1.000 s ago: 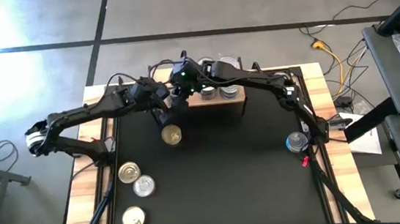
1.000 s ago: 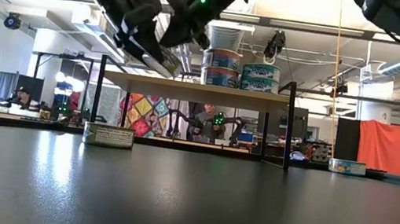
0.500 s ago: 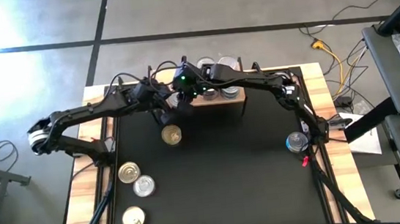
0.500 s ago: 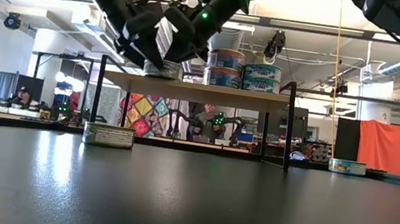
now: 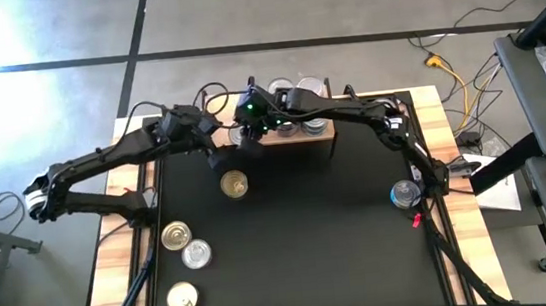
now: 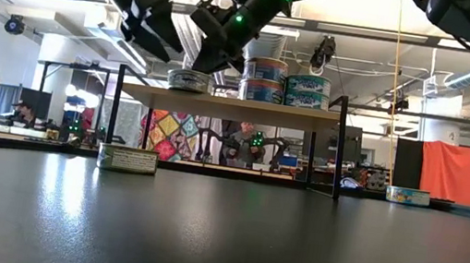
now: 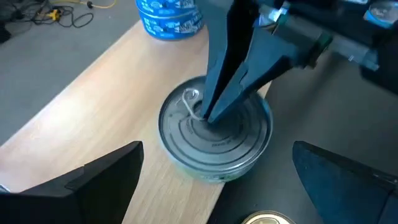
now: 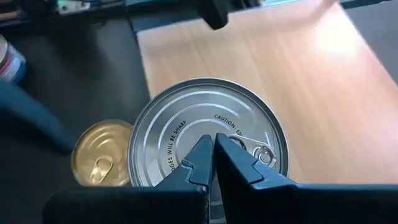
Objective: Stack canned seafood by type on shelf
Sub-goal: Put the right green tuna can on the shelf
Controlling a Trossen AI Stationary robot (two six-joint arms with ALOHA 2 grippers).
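A: Light-wood shelf on dark legs [image 6: 230, 104] carries two two-high stacks of round metal tins [image 6: 285, 82], and a single silver-lidded tin [image 6: 189, 79] sits at its end.

B: Grippers?

A: The right gripper [image 8: 214, 144], fingers pressed together, rests its tips on that lid; the left gripper [image 7: 214, 186] hangs wide apart, holding nothing. Seven tins remain on the black table [image 5: 313, 260], including a gold-lidded tin [image 5: 235, 185].

Bright overhead light, floor glare, sharp.
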